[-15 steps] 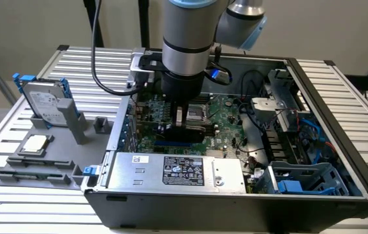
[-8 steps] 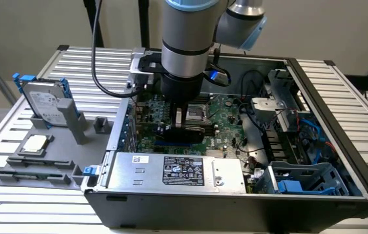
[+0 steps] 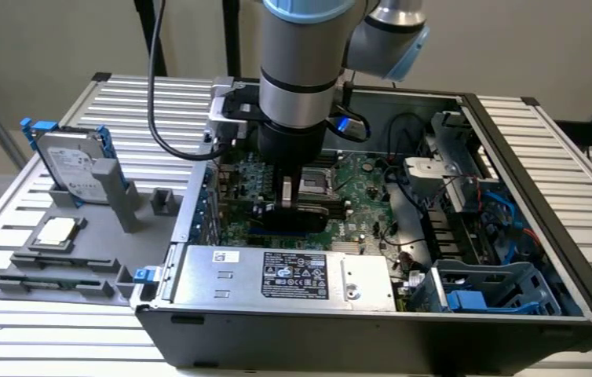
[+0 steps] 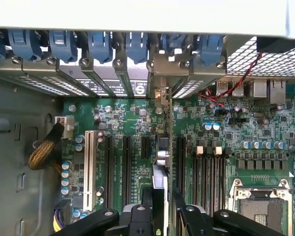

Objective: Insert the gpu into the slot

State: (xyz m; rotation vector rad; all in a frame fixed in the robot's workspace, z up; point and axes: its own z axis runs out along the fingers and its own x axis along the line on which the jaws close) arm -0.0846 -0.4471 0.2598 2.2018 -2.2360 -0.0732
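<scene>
slot (image 3: 273, 232) mostly hidden under gpu (image 4: 159, 191); gripper (image 4: 162, 204) & gpu cut off at wrist view's edge

On the table (image 3: 55, 338): open computer case (image 3: 380, 345), with a rack (image 3: 66, 259) beside it at the exterior view's left. Standing in that rack: hard drive (image 3: 71, 165); before it, lying flat: chip (image 3: 57, 230). On the case floor: circuit board (image 3: 370, 204). Along the case's near wall: power supply (image 3: 286, 275); at the exterior view's right of it: drive cage (image 3: 484, 290). Above the board, behind the power supply: gripper (image 3: 298, 203), clamped on the graphics card (image 4: 159, 182), upright on edge, long sockets (image 4: 125, 162) to either side.
</scene>
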